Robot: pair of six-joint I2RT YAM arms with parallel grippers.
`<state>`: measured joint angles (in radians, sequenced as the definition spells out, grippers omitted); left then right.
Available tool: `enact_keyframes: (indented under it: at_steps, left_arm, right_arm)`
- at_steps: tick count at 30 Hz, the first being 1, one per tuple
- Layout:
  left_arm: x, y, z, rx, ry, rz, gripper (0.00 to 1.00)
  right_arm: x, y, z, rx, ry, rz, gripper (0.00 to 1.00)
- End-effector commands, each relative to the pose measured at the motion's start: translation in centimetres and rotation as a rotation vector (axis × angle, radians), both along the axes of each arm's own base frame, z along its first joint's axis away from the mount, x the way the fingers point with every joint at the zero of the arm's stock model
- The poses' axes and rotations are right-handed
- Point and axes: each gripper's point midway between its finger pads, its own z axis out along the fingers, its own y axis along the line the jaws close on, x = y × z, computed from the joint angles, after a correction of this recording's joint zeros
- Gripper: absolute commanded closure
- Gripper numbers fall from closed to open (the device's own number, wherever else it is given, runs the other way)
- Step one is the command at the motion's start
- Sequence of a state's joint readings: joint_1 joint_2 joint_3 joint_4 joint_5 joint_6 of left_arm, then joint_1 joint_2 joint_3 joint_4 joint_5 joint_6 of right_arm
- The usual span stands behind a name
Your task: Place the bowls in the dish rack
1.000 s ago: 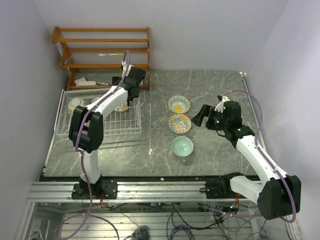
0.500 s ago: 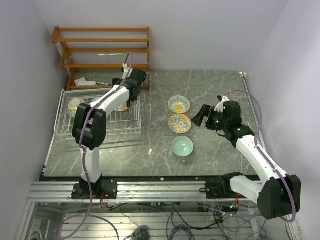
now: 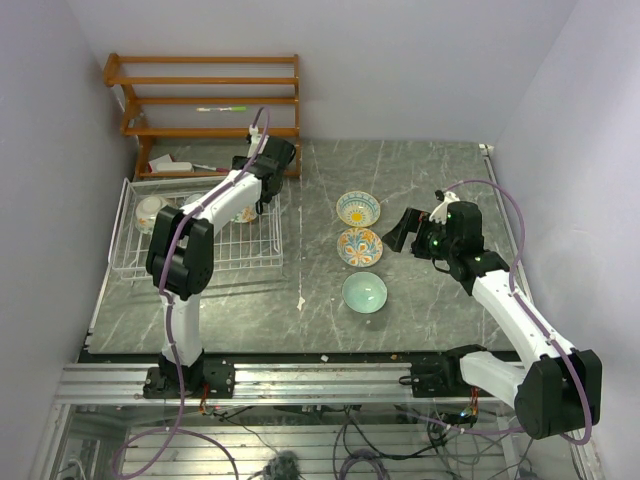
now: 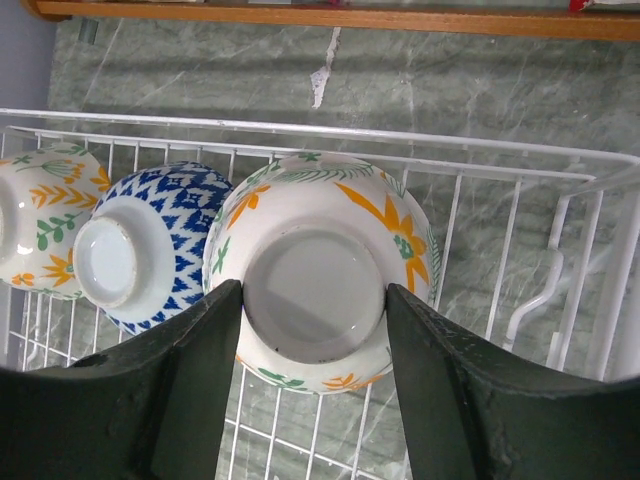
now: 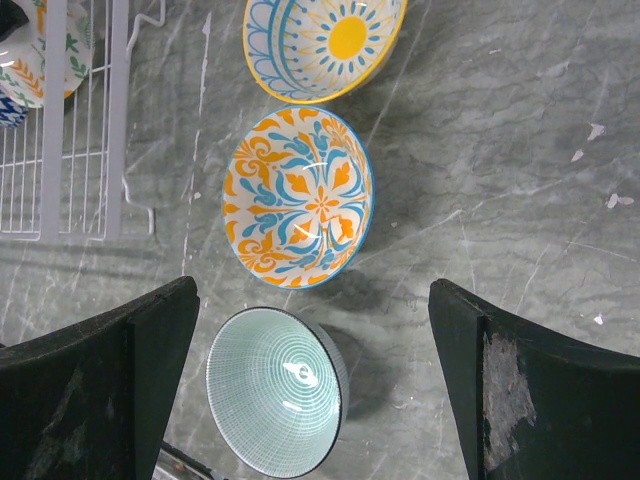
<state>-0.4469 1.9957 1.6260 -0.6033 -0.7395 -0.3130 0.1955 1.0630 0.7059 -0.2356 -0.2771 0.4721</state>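
Note:
In the left wrist view, three bowls lie with their feet towards the camera in the white dish rack (image 4: 480,170). They are an orange-flower bowl (image 4: 315,215), a blue-patterned one (image 4: 150,250) and one at the left edge (image 4: 40,220). My left gripper (image 4: 313,292) (image 3: 258,200) has both fingers against the foot ring of the orange-flower bowl. On the table stand a yellow-sun bowl (image 3: 357,208) (image 5: 325,45), an orange-and-blue bowl (image 3: 359,246) (image 5: 297,197) and a pale teal bowl (image 3: 364,291) (image 5: 272,390). My right gripper (image 3: 400,232) (image 5: 312,300) hangs open above them, holding nothing.
The dish rack (image 3: 200,250) sits at the table's left, close to the left wall. A brown wooden shelf unit (image 3: 205,100) stands behind it against the back wall. A small white scrap (image 3: 301,301) lies on the marble table in front of the rack.
My left wrist has shifted slightly towards the back, and its jaws have narrowed onto the bowl's foot. The right arm and the table bowls have not moved.

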Motion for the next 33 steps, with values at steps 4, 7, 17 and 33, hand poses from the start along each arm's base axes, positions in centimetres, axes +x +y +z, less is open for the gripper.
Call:
enact_keyframes:
  at_steps: [4,7,17,33]
  left_arm:
    - [0.1,-0.1,1.7,-0.008,-0.035,-0.003,0.46]
    - [0.0,-0.2,2.5,-0.025,-0.054,-0.006,0.51]
    - [-1.1,-0.7,6.6,-0.161,-0.184,-0.024,0.51]
    - [-1.0,-2.1,4.1,-0.298,-0.225,-0.038,0.5]
  right_arm:
    - [0.3,-0.1,-0.1,0.008,-0.011,-0.012,0.0]
    - [0.3,-0.1,0.0,0.009,-0.014,-0.013,0.0]
    - [0.3,-0.2,-0.1,0.009,-0.011,-0.017,0.0]
    - [0.2,-0.4,0.3,-0.004,-0.017,-0.021,0.01]
